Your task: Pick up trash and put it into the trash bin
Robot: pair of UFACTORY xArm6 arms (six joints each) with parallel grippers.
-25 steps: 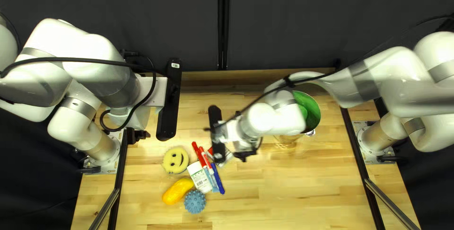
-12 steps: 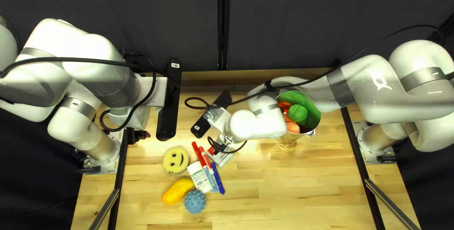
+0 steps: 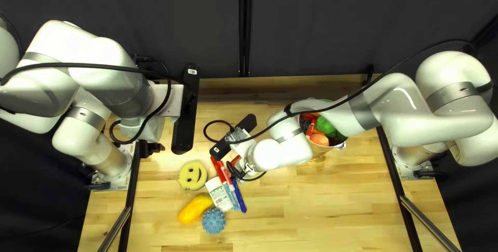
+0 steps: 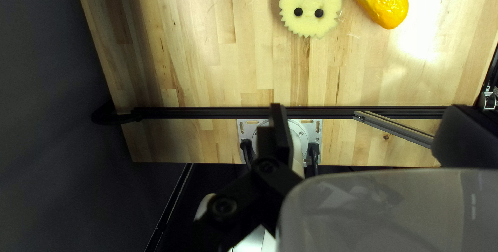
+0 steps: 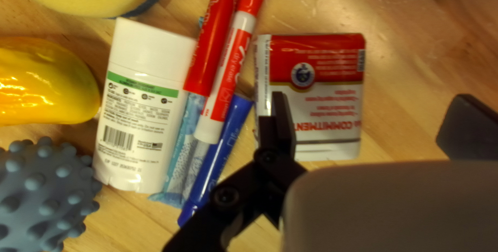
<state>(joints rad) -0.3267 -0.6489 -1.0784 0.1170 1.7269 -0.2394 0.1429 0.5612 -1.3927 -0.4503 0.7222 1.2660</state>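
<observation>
We hold our right gripper (image 3: 236, 171), jaws spread, over the red-and-white pack (image 5: 324, 99); the bin (image 3: 317, 153) stands at its two o'clock. Our left gripper (image 3: 154, 147), at the bin's nine o'clock, is also spread.

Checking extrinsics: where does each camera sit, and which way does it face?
Top left view: above the near edge of the table, slanting down toward the curtain; left arm and right arm show.
Left wrist view: on that wrist, along the open left gripper; left arm's base plate shows.
Right wrist view: on that wrist, along the open right gripper, at the red-and-white box.
Wrist views share the sponge.
</observation>
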